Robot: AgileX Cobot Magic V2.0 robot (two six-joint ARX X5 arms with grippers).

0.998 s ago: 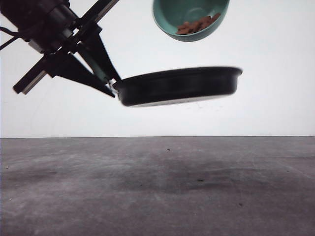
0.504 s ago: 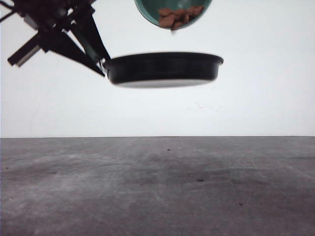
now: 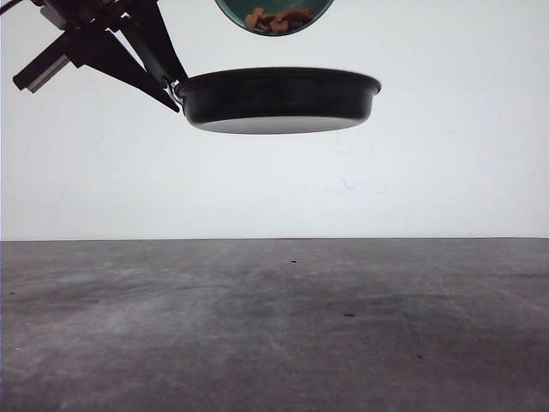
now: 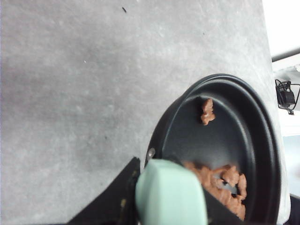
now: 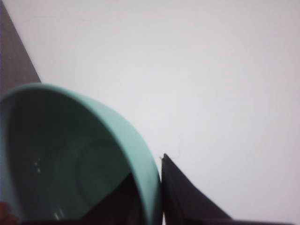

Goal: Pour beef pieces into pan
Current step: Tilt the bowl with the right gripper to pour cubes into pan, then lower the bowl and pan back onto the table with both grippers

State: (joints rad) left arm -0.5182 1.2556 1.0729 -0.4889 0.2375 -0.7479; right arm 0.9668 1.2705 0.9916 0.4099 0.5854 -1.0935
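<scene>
Beef pieces [image 4: 220,180]: a heap already lies on the pan floor near the handle side, with one stray strip [image 4: 206,111] further out by the rim. More pieces [image 3: 273,19] sit in the tilted teal bowl [image 3: 274,12], seen in the front view high above the table.

Pan [image 3: 279,96]: black, shallow, held roughly level, well above the grey table [image 3: 274,326]. Mint-green handle [image 4: 171,194] points back toward the left arm.

Left gripper [image 3: 167,69]: clamped on the pan's handle, jaws dark on either side of the green grip in the left wrist view.

Right gripper [image 5: 157,197]: pinching the bowl wall [image 5: 117,126], one finger inside, one outside; the bowl's mouth is tipped over and much of its inside looks bare, only a hint of brown at the lower lip.

Key relation: bowl sits directly above the pan, near its middle, lip facing down toward the pan, just apart from its rim. The pour line runs straight down, so whatever drops should land inside. Judgement: pour is well under way, not finished; the remaining strips call for more tilt from the right arm while the left holds the pan level beneath. Risk: strips bouncing over the low rim.
</scene>
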